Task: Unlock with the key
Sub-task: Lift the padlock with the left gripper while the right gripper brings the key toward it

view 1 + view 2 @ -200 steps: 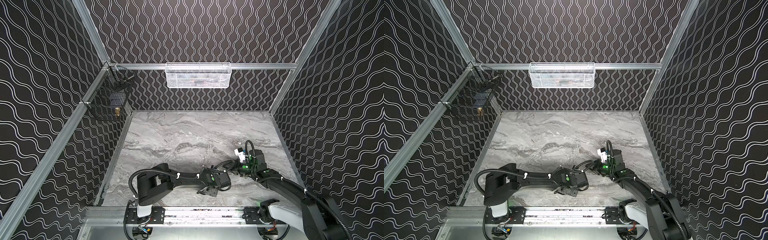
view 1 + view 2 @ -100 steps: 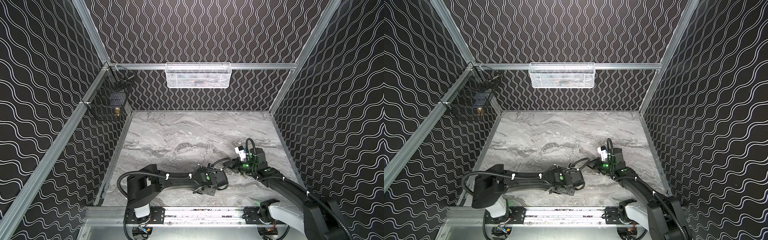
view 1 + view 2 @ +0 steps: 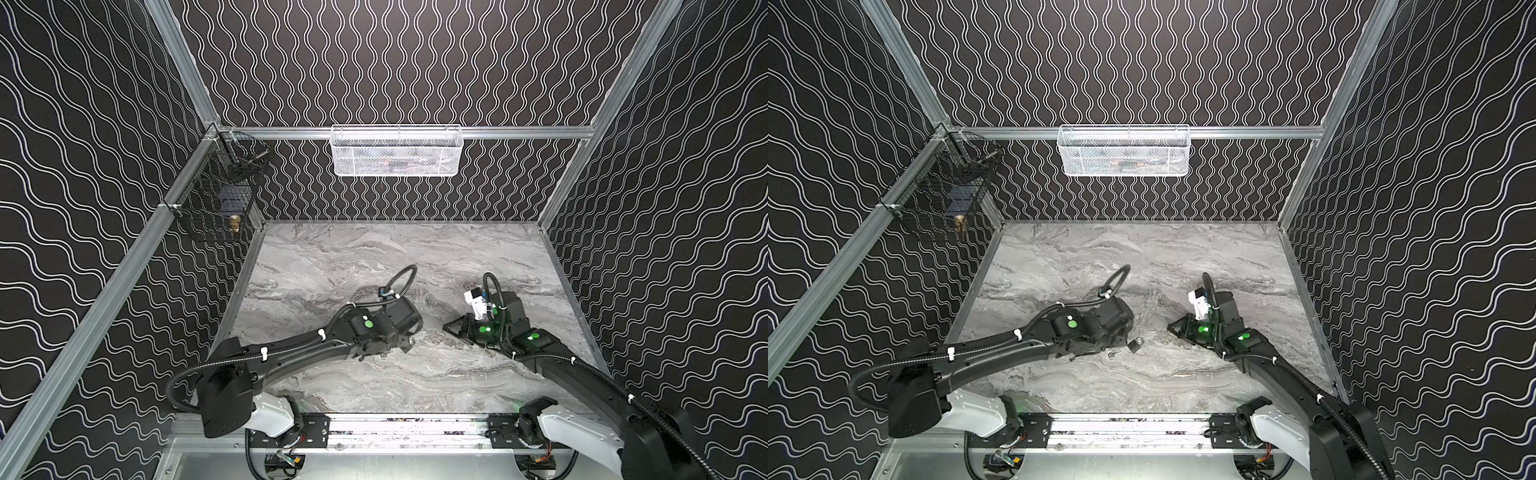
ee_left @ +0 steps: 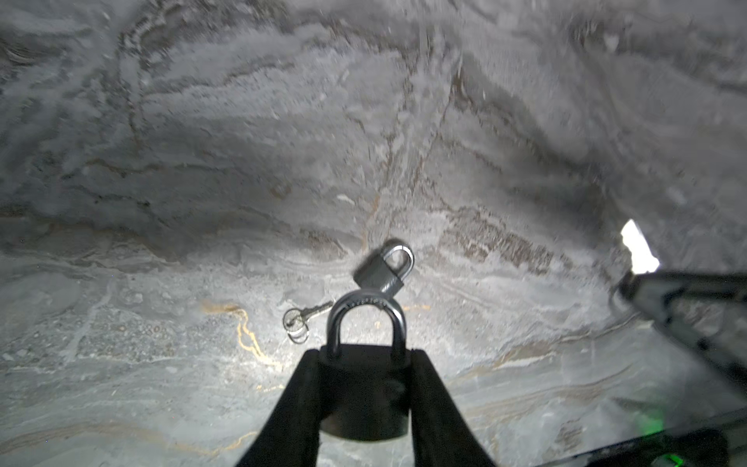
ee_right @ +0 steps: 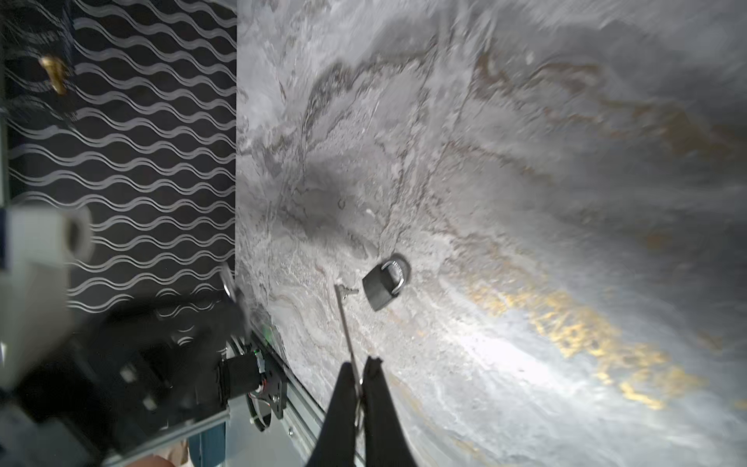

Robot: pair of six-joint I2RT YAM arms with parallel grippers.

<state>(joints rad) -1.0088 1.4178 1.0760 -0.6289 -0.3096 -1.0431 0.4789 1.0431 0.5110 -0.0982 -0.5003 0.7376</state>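
The key lay on the marble table just below the centre of a top view, beside a small grey padlock. Close by them, the left gripper clasped a larger black padlock, shackle pointing outward. Right of centre, the right gripper was clenched on a thin metal strip.

Top views: sharp, even bright light, soft shadows on table. Wrist views: soft, smeared, bowed at edges, sharpest near jaws. Left wrist view: bright pool on table just ahead of jaws, dark farther out; padlock between jaws near-black, glare on shackle. Right wrist view: warm bright patch beside jaws; wall, left arm blurred.
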